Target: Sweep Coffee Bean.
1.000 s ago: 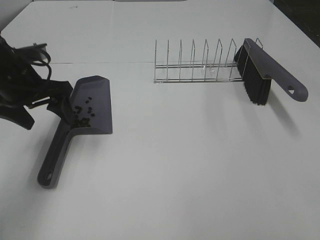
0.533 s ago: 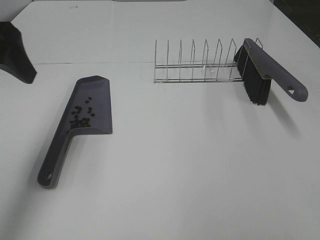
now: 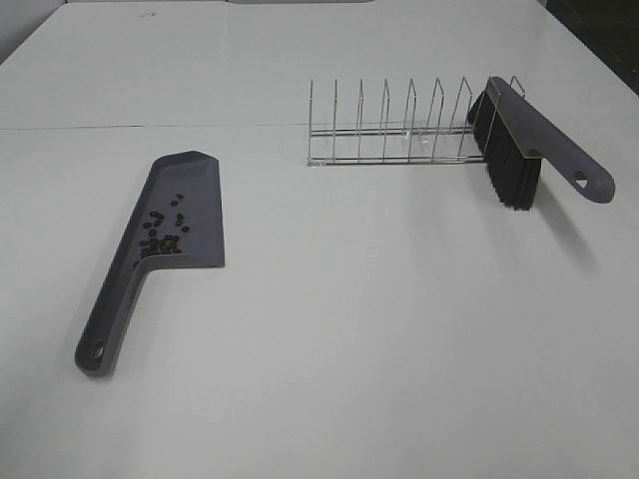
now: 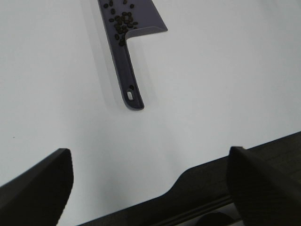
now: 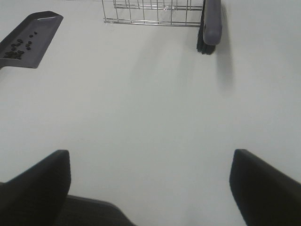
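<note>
Coffee beans (image 3: pixel 162 228) lie in the dustpan (image 3: pixel 185 205) on the bench (image 3: pixel 349 329). Brush (image 3: pixel 519 145) rests in the wire rack (image 3: pixel 389 130). Left tool (image 4: pixel 150 188) and right tool (image 5: pixel 150 188) both released, empty.

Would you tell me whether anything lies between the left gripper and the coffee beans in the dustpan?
The dustpan's handle does. The left gripper is open, with bare table and the handle between it and the coffee beans in the dustpan.

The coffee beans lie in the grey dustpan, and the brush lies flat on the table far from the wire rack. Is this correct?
Not quite. The coffee beans do lie in the grey dustpan, but the brush leans on the end of the wire rack, as the exterior high view shows.
</note>
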You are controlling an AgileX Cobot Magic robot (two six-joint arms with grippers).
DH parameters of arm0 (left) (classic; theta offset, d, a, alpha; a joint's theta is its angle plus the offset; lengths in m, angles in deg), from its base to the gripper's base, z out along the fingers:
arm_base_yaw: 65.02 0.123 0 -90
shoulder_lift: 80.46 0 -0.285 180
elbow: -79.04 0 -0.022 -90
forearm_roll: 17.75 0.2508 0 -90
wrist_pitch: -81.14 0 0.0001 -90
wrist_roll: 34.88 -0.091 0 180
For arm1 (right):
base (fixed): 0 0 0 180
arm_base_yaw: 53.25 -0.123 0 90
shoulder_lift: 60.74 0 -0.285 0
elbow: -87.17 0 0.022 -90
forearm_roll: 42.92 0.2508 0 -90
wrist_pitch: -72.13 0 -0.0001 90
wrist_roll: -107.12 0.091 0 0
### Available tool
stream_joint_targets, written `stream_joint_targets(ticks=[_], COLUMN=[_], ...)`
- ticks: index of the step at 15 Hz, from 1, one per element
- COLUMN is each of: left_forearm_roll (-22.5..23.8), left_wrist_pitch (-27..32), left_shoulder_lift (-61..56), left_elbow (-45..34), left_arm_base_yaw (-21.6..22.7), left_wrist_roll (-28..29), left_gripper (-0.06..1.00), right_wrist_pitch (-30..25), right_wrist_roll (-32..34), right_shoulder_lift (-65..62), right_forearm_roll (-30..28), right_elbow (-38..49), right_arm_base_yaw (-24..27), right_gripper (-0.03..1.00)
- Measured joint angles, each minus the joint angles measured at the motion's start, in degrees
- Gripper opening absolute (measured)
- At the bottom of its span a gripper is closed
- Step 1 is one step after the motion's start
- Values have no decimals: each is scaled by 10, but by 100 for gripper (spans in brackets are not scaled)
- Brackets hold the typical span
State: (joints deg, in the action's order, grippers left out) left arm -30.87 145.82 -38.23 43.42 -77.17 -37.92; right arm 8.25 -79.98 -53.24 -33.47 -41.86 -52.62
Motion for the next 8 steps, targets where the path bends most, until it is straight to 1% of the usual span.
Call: stream_joint_targets(ticks=[1, 4, 6, 7, 8], left_forearm_roll=[0, 6, 14, 38, 50], left_wrist_pitch=[4, 27, 46, 50, 52], left_shoulder_lift=[-32, -181, -237, -296, -325], left_elbow=[-11, -58, -71, -85, -87], left_arm_base_yaw=[0, 0, 0, 0, 0], left_wrist_roll=[0, 0, 0, 1, 1], left_gripper=[79, 79, 79, 79, 79], right_wrist_pitch=[0, 0, 0, 0, 0], right_wrist_roll=[0, 0, -1, -1, -1], right_shoulder_lift=[0, 0, 0, 0, 0], right_forearm_roll=[0, 0, 0, 0, 0], right_elbow=[0, 0, 0, 0, 0], right_arm_base_yaw=[0, 0, 0, 0, 0], right_gripper=[77, 77, 77, 77, 77])
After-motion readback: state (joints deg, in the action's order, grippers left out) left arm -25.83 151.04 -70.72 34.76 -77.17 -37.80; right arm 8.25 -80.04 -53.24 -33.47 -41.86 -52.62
